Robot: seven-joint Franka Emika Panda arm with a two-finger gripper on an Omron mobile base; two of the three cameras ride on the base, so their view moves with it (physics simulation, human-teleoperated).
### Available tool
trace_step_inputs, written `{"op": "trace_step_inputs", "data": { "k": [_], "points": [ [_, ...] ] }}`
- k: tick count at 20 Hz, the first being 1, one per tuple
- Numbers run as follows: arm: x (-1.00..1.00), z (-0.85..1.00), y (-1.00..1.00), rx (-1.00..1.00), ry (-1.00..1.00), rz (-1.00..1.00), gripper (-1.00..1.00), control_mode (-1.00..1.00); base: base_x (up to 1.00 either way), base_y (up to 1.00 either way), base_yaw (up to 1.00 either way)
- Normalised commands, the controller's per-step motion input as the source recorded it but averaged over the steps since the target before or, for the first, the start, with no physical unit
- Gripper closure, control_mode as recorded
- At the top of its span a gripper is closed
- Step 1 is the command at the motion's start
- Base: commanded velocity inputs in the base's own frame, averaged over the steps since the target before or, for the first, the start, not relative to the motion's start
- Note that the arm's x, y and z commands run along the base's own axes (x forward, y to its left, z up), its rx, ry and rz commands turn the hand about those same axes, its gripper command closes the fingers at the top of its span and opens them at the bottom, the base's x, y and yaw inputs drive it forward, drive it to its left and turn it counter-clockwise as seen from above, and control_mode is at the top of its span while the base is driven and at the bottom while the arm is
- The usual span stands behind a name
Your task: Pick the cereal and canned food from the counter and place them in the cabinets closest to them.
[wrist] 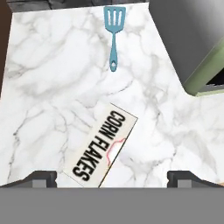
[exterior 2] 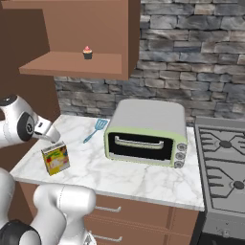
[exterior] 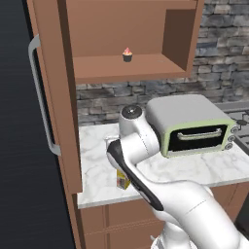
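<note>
At the bottom of the hand view my pincer point(wrist: 112, 177) hangs with its two tips spread wide and nothing between them, looking down on the top of the cereal point(wrist: 101, 144), which stands upright near the front edge of the counter point(wrist: 52, 87), not yet touched. Further up the frame lies the blue spatula point(wrist: 114, 26), with the toaster oven point(exterior 2: 146, 133) to its right. Farthest, in the upper left of the right base view, the open cabinets point(exterior 2: 72, 64) hold only a cupcake point(exterior 2: 87, 52), so I judge neither item is put away, and I can spot no can.
</note>
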Motion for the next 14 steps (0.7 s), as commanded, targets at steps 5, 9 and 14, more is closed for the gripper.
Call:
{"op": "trace_step_inputs", "data": {
  "k": [5, 9, 14],
  "points": [
    [0.25, -0.24, 0.08, 0.00, 0.00, -0.09, -1.00, -1.00, 0.00, 0.00, 0.00],
    [0.18, -0.26, 0.09, 0.00, 0.00, -0.08, -1.00, -1.00, 0.00, 0.00, 0.00],
    [0.11, -0.27, 0.05, 0.00, 0.00, -0.07, -1.00, -1.00, 0.00, 0.00, 0.00]
  ]
}}
